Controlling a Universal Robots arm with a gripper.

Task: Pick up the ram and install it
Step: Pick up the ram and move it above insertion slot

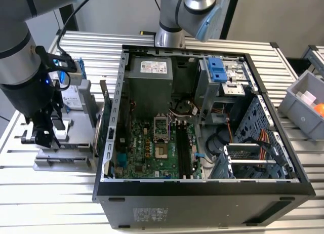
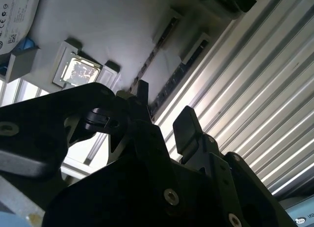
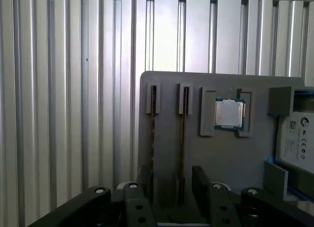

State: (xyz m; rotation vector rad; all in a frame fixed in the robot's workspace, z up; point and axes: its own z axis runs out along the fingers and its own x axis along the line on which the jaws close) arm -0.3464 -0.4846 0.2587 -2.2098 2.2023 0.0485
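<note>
Your gripper [image 3: 171, 177] hangs over the gray holder [image 3: 221, 158], fingers [image 3: 201, 180] spread wide, holding nothing. The ram [image 3: 182, 119] sits slotted, with the white-labelled hard drive [image 3: 297, 138] beside it.

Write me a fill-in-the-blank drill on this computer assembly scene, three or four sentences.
1. The gripper hangs over the grey holder with its jaws ____.
2. The ram stands on edge in the holder, ____ sticks side by side.
3. Between the ram and the white-labelled hard drive sits a square ____.
4. The green motherboard lies inside the open computer ____.
Missing words: open; two; processor; case.
</note>
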